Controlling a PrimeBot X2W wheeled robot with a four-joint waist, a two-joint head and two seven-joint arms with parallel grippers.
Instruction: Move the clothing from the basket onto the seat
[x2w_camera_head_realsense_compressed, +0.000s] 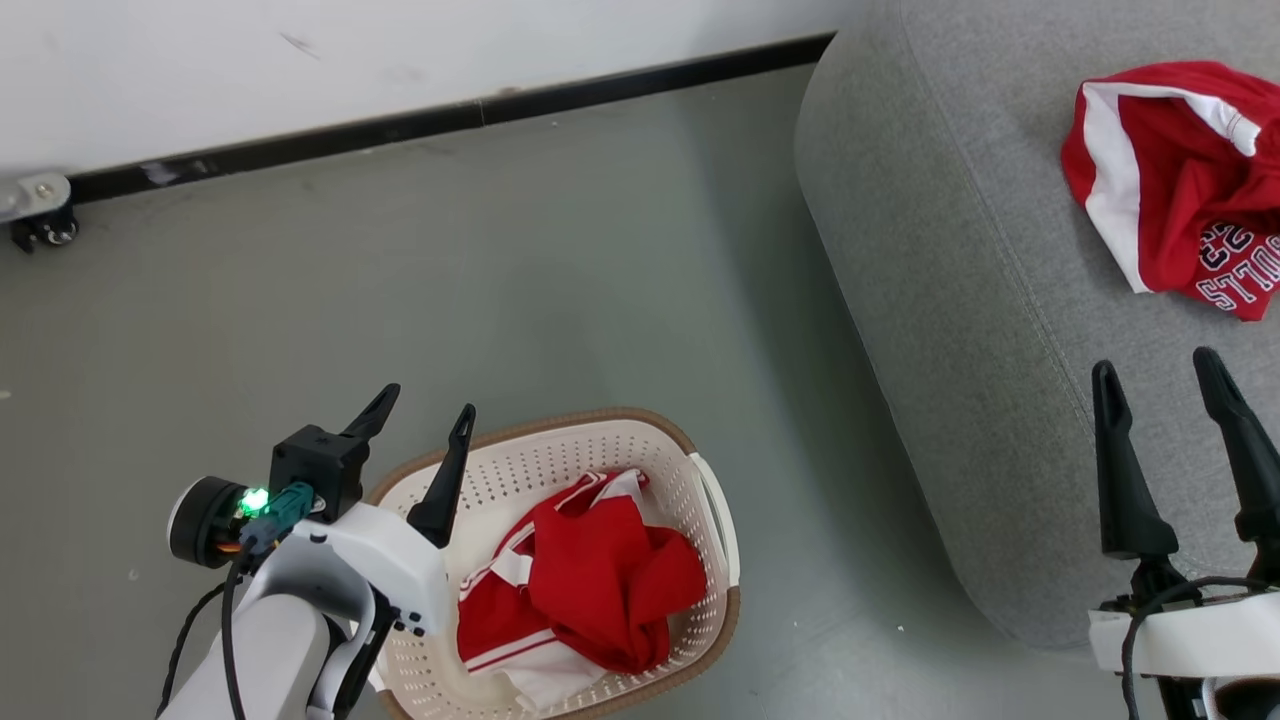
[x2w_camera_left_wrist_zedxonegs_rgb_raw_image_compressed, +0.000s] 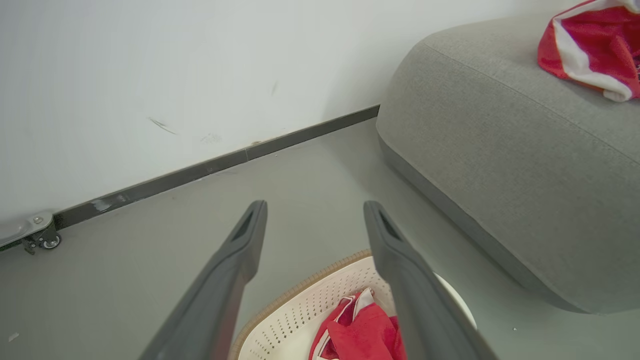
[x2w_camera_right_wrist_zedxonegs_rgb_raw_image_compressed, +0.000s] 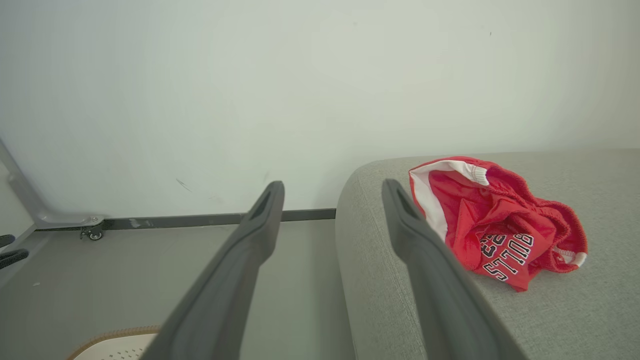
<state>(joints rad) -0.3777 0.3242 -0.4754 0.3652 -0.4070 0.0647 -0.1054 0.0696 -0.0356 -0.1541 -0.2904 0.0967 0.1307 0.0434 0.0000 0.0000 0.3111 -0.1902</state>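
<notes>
On the grey floor (x2w_camera_head_realsense_compressed: 400, 300), the basket (x2w_camera_head_realsense_compressed: 520, 468) holds crumpled red, white-striped clothing (x2w_camera_head_realsense_compressed: 600, 580); left fingers (x2w_camera_head_realsense_compressed: 446, 480) and right fingers (x2w_camera_head_realsense_compressed: 1120, 470) spread apart.

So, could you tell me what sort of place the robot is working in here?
Probably a room staged as a home laundry corner, perhaps a test space: a grey seat, a basket of red clothing on the grey floor, and a plain white wall with dark skirting.

basket (x2w_camera_head_realsense_compressed: 560, 465) near rim cut by bottom edge, seat (x2w_camera_head_realsense_compressed: 950, 300) cropped at right
</notes>
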